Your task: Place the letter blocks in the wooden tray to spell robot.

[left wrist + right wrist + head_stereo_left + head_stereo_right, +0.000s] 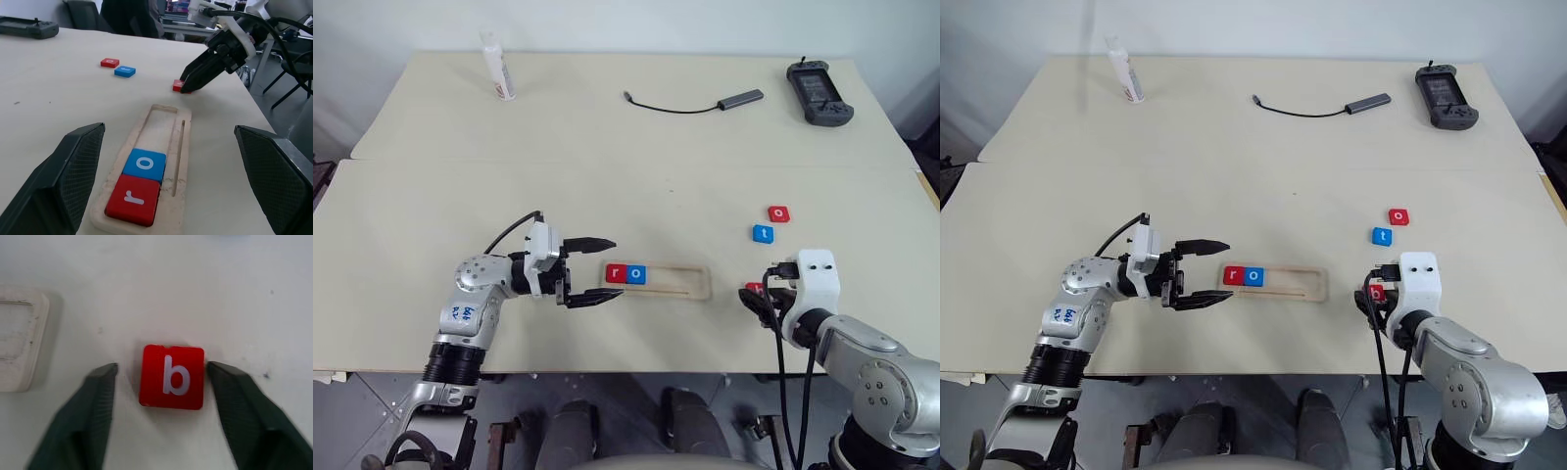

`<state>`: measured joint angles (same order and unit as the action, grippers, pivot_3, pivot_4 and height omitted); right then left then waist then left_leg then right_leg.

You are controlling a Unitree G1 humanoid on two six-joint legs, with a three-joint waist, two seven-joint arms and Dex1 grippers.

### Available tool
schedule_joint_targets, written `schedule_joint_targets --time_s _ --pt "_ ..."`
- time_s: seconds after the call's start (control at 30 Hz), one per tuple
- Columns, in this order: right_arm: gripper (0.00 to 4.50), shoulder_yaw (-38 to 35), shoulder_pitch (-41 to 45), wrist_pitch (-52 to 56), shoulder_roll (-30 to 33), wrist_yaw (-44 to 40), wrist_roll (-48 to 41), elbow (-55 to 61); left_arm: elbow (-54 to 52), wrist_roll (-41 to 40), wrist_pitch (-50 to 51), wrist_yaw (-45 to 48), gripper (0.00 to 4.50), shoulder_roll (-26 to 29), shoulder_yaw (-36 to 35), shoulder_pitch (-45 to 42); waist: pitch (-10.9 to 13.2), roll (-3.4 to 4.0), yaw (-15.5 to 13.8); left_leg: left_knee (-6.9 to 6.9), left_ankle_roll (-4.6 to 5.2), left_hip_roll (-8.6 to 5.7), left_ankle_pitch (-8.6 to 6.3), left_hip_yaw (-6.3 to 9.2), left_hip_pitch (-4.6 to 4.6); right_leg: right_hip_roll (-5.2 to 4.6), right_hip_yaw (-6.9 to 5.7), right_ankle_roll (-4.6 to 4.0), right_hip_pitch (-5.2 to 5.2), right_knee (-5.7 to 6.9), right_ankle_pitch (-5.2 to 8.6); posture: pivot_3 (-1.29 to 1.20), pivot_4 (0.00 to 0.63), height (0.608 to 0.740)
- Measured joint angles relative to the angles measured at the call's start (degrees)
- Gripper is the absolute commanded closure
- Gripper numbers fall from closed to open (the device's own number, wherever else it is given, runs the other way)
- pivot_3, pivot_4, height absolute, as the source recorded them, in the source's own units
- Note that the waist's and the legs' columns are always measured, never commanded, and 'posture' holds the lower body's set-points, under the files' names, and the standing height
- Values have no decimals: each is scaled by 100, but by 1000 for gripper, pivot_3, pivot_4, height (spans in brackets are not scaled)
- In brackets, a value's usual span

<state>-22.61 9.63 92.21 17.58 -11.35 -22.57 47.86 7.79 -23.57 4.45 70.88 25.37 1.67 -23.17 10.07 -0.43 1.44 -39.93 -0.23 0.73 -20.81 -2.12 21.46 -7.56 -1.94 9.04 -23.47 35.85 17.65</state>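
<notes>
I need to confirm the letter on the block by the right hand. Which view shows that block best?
The right wrist view: the red b block lies flat on the table, its letter plain, between the right hand's open fingers. The eye views show it partly hidden by that hand; the left wrist view shows just a red edge.

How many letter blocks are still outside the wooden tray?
3: the red b lies on the table between the right gripper's open fingers; the blue t and red o lie farther back.
</notes>
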Motion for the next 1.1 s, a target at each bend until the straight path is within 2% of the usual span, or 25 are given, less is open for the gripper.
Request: schedule_joint_targets --time_s 0.03,0.1,0.17,0.23,0.3,0.37,0.53,0.7,0.8,1.03,1.07,1.1 --pt "52 -31 25 -8 364 -246 -104 -6 -5 0 -17 46 0 22 1 2 0 0 -1 0 1 0 -1 1 0 0 0 0 -1 -1 0 0 150 740" --pt "19 -112 9 -106 880 -619 -256 -34 -11 0 -55 119 0 89 -3 17 0 0 -13 2 2 0 -1 0 1 1 -3 0 3 -5 0 0 150 740" --pt "19 -106 -234 -669 1725 -1304 -450 -199 -29 1 -128 212 0 158 -1 38 1 2 -41 5 6 -3 -3 -1 1 -1 -3 0 6 -12 0 0 150 740" --pt "19 -60 -553 -1624 2472 -2086 -467 -472 -33 2 -188 273 0 258 -12 92 1 0 -73 10 7 -1 -4 -3 -1 2 -5 0 11 -23 0 0 150 740" --pt "19 224 -998 -3188 3263 -3255 -315 -1073 -61 2 -206 285 0 266 -9 110 4 -4 -108 13 9 -2 -5 -9 -8 4 -4 3 19 -32 -1 0 150 740" --pt "19 597 -1098 -4636 3774 -4166 -30 -1939 -129 2 -213 276 0 280 -11 158 7 -9 -109 12 11 -3 -6 -13 -20 2 -3 8 34 -39 -4 0 150 740" --pt "19 1520 -294 -6943 3899 -5437 546 -4052 -414 4 -207 212 0 365 -14 374 8 -9 -98 8 10 4 -6 -13 -34 3 -4 9 48 -41 -5 0 150 740" --pt "19 2227 384 -8101 3898 -6028 1076 -5356 -605 7 -189 119 0 463 -14 551 9 -5 -130 0 9 6 -6 -7 -28 1 -13 9 49 -42 -5 0 150 740" --pt "581 2371 578 -8357 3898 -6255 1123 -5651 -655 7 -186 64 0 481 -17 582 9 -5 -138 -8 9 6 -6 2 -29 -1 -25 8 66 -47 -5 0 150 740" --pt "2842 2484 757 -8446 3842 -6539 1105 -5702 -741 7 -185 -117 0 555 -60 721 9 -5 -134 -9 6 9 -6 11 -34 -1 -39 8 78 -53 -7 0 150 740" --pt "3042 2492 782 -8431 3820 -6549 1097 -5680 -742 7 -183 -134 0 572 -60 736 10 -3 -131 -9 6 10 -6 10 -34 -1 -39 8 77 -54 -7 0 150 740" --pt "3042 2521 850 -8336 3787 -6551 1082 -5619 -751 7 -183 -149 0 602 -66 751 11 -2 -127 -9 4 10 -5 10 -34 -1 -39 8 77 -53 -7 0 150 740"
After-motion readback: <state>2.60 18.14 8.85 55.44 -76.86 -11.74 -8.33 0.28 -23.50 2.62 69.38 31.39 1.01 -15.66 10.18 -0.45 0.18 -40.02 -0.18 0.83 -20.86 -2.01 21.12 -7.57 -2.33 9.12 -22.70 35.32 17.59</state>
